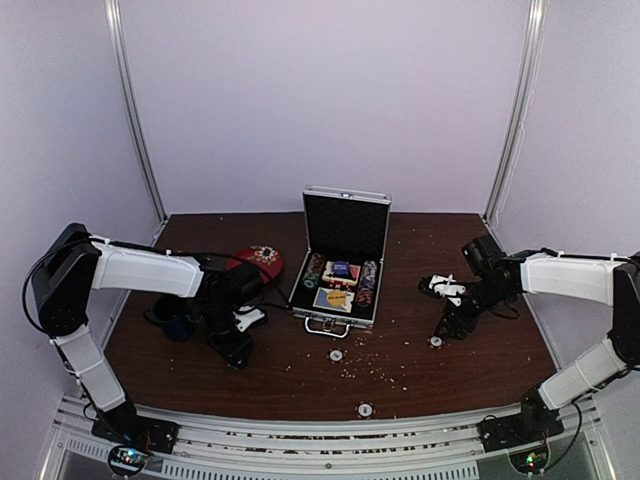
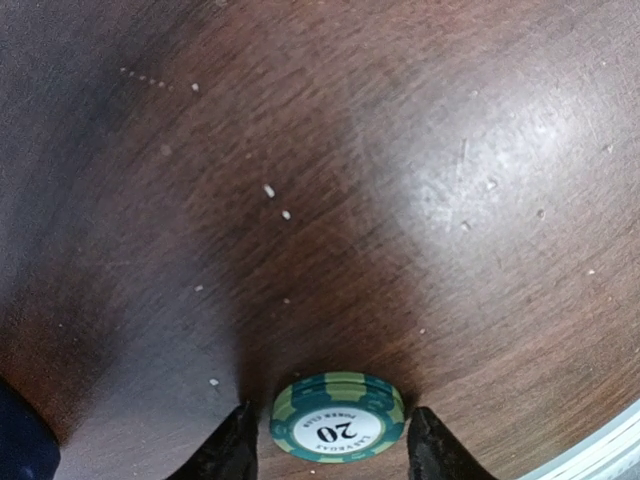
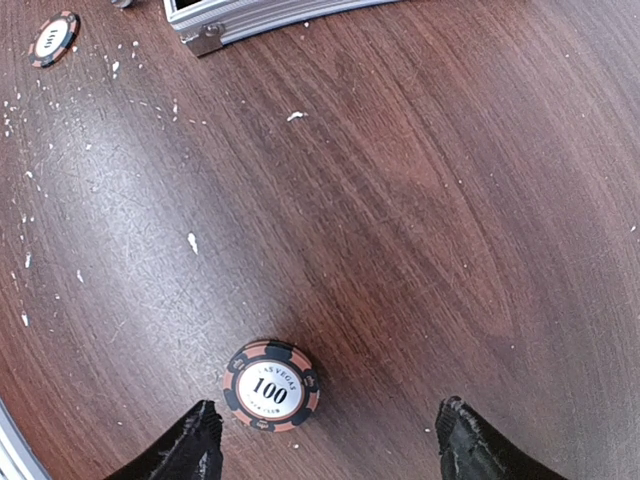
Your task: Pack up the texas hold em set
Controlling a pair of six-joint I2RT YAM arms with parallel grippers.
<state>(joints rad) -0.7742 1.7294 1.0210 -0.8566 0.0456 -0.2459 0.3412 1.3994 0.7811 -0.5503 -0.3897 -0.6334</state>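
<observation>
The silver case (image 1: 345, 300) lies open mid-table, lid upright, with chips, a card box and a blue disc inside. My left gripper (image 1: 235, 352) is low over the table left of the case. In the left wrist view it (image 2: 330, 452) is open, its fingers either side of a small stack of green "20" chips (image 2: 337, 417), with narrow gaps. My right gripper (image 1: 447, 325) is right of the case. In the right wrist view it (image 3: 330, 442) is wide open over a black-and-orange "100" chip (image 3: 272, 385), which lies nearer its left finger (image 3: 195, 447).
A red patterned plate (image 1: 258, 262) and a dark blue mug (image 1: 178, 322) sit left of the case. Loose chips lie before the case (image 1: 336, 355) and near the front edge (image 1: 366, 409). Another chip (image 3: 54, 38) and the case corner (image 3: 260, 15) show in the right wrist view. White crumbs litter the table.
</observation>
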